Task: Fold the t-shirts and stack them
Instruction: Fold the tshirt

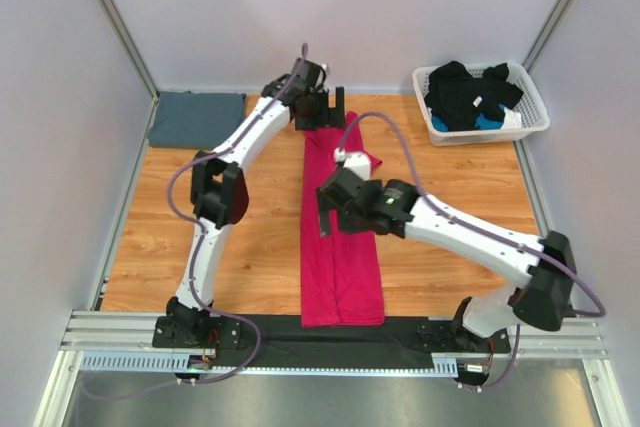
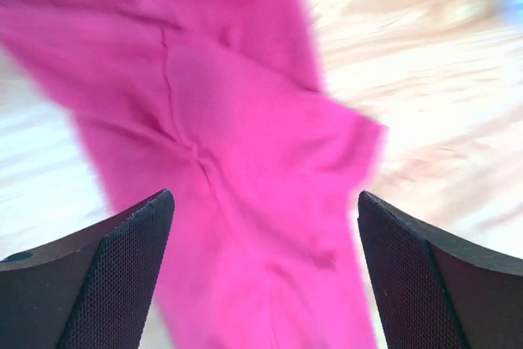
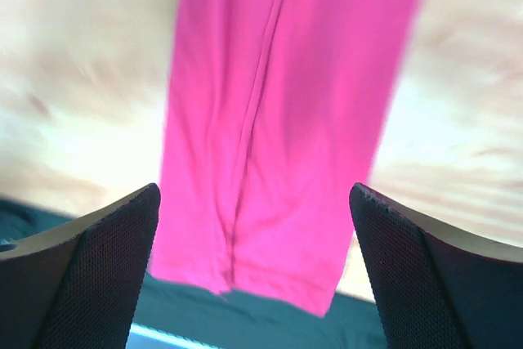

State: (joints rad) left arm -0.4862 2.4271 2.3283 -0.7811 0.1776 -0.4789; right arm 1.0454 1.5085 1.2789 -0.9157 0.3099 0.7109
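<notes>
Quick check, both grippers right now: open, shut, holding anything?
Left gripper: open, holding nothing, above the pink t-shirt.
Right gripper: open, holding nothing, above it too.

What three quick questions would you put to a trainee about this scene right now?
1. True or false: the jaws of both arms are shut on the magenta t-shirt.
2. Where does the folded blue-grey t-shirt lie? A, at the far left corner of the wooden table; B, in the basket; C, on top of the magenta one.
3. Fill in: the white basket holds mostly ___ clothing.

Key: 1 false, both sets of jaws stand open over it, gripping nothing; 2 A; 3 black.
</notes>
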